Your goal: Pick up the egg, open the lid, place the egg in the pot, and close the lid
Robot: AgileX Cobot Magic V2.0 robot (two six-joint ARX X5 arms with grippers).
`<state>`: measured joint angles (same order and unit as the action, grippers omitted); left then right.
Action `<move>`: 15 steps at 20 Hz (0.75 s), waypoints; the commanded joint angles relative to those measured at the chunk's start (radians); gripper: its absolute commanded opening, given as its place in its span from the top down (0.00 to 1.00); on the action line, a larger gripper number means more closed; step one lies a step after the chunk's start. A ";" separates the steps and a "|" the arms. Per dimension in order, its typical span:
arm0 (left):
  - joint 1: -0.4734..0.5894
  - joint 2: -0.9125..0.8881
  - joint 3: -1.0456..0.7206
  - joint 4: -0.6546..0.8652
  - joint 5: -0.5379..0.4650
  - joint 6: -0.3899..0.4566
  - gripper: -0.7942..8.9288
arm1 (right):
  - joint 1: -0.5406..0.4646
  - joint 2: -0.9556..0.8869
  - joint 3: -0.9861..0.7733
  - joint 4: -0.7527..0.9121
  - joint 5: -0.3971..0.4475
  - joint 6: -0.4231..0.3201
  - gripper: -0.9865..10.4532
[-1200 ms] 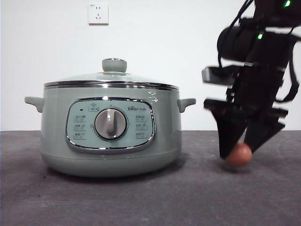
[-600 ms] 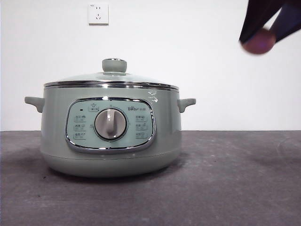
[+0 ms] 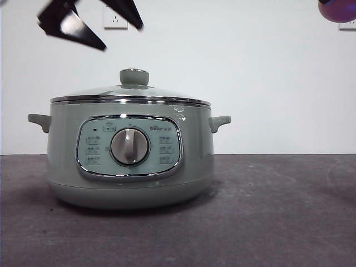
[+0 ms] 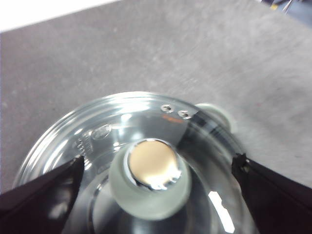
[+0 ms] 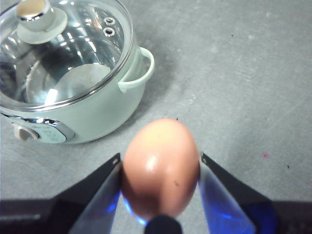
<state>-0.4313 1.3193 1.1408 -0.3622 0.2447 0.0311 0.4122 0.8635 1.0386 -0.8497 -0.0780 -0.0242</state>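
Observation:
The sage-green pot stands on the table with its glass lid on it. My left gripper hangs open above and left of the lid's knob. In the left wrist view the knob lies between the spread jaws of the left gripper, with nothing touching it. High up at the right, my right gripper is shut on the brown egg, which shows at the top right corner of the front view as the egg. Below it and to one side are the pot and lid.
The dark grey table stretches right of the pot. A wall socket sits behind the left gripper. The pot's side handle sticks out on the right.
The right gripper has lifted the egg off the table up to the top right corner. The left gripper has come into view above the lid.

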 commanded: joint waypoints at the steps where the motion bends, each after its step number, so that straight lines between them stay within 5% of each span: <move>1: -0.013 0.060 -0.001 0.046 -0.035 -0.005 0.31 | 0.002 -0.006 0.001 -0.006 -0.001 0.009 0.93; 9: -0.033 0.166 -0.001 0.090 -0.086 -0.005 0.31 | 0.002 -0.006 0.001 -0.008 -0.001 0.012 0.93; 15: -0.035 0.166 -0.001 0.088 -0.085 -0.005 0.75 | 0.002 -0.006 0.001 -0.008 0.000 0.012 0.93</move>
<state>-0.4625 1.4815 1.1408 -0.2825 0.1673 0.0311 0.4122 0.8608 1.0386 -0.8661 -0.0780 -0.0219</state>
